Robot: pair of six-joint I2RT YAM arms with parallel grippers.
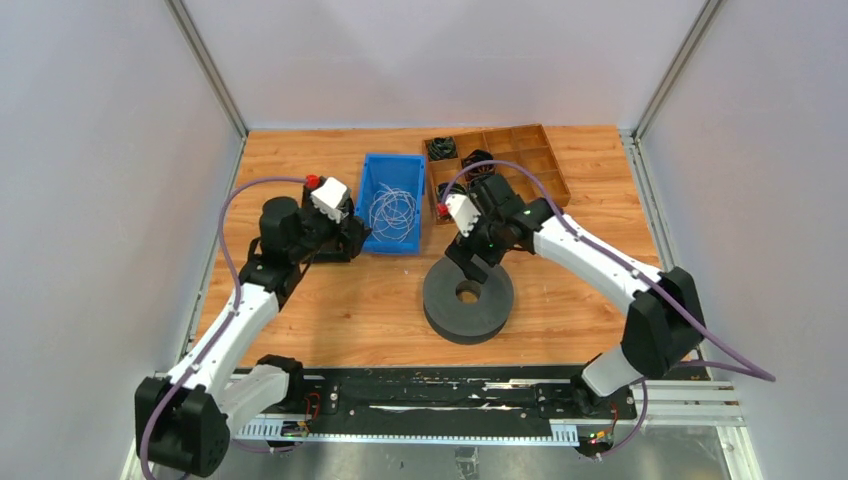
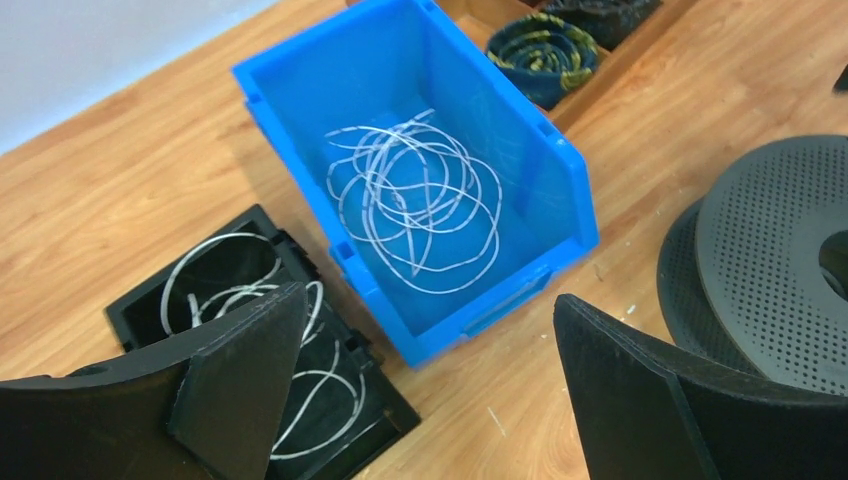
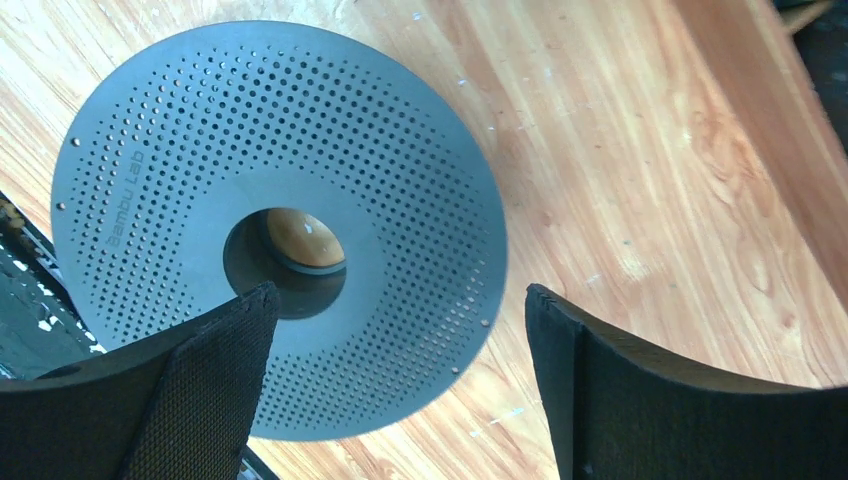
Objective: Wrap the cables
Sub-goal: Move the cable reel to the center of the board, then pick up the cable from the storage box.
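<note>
Two robot arms work over a wooden counter (image 1: 350, 300) carrying four items: one blue bin (image 2: 540, 190), one black tray (image 2: 150, 288), one grey perforated spool (image 3: 300, 130) and one wooden divided box (image 1: 530, 150).

The cables (image 2: 420, 205), thin whitish cord, lie in two loose tangles. One sits on the floor of the blue bin, which stands toward the counter's far edge, left of centre. The second tangle (image 2: 222, 237) lies in the black tray, just beside the bin's near-left corner.

The left hand (image 2: 425, 310) hovers above the tray and that corner of the bin, its two fingers spread wide and holding nothing.

The right hand (image 3: 400, 295) hangs over the spool, which lies flat near the middle of the counter. Its two fingers are also wide apart and empty, one of them above the spool's centre hole.

The wooden box sits at the far edge, right of centre, with at least two black coils (image 2: 545, 50) in its compartments.
</note>
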